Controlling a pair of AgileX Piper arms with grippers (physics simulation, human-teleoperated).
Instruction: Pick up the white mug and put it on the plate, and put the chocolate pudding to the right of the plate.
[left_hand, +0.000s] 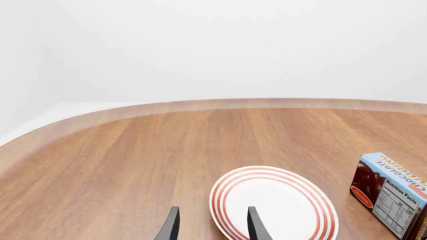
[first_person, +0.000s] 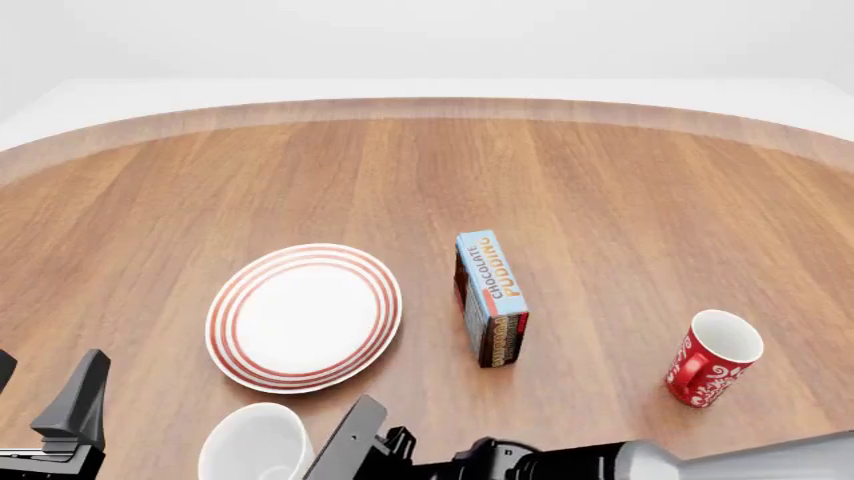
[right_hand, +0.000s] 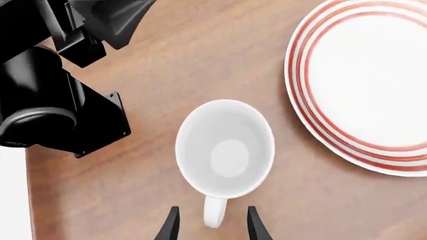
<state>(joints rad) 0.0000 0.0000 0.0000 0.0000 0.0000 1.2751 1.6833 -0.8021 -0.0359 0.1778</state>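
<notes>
Near the table's (first_person: 400, 160) front edge, at 7 o'clock from the plate (first_person: 304, 317), the white mug (first_person: 256, 443) stands upright. Right pincer (right_hand: 212, 226) hangs open, straddling its handle without gripping, likely for lifting. Left pincer (left_hand: 212, 224) open, empty. Pudding box (first_person: 491, 297) at 3 o'clock.

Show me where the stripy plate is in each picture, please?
Left wrist view: the plate sits low in the picture, just past the left gripper, with the chocolate pudding beside it.
Front view: the plate lies left of centre, left of the pudding box and behind the white mug.
Right wrist view: part of the plate fills the upper right corner, beside the mug.
Shared landmark: its red rings.
</notes>
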